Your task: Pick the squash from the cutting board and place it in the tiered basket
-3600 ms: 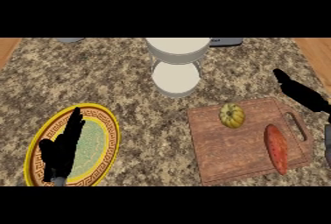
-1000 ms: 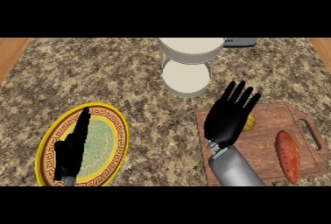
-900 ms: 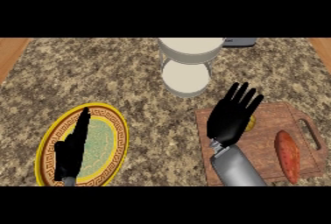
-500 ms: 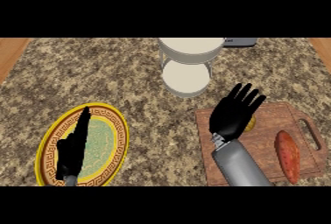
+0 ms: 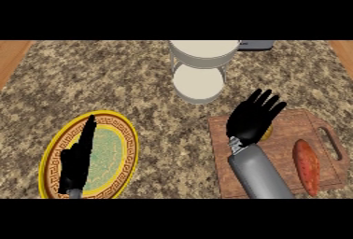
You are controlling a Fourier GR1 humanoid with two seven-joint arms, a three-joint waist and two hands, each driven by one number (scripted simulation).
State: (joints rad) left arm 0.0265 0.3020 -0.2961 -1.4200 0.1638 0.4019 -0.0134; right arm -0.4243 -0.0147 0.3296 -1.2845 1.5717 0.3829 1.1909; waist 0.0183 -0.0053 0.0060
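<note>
Speckled granite tabletop (image 5: 124,88) carries a wooden cutting board (image 5: 289,140) at the near right corner, where the right hand (image 5: 252,122) hovers with fingers spread over the squash (image 5: 267,134), mostly hidden beneath and not yet grasped. Lifting it and the move to the white tiered basket (image 5: 200,70) at the far edge remain. The left hand (image 5: 77,161) rests open over the yellow plate (image 5: 127,140).

Bare counter (image 5: 110,84) lies open left of the right hand (image 5: 251,122). The tiered basket (image 5: 200,70) stands just ahead-left; a sweet potato (image 5: 307,165) lies right, in front of it.
</note>
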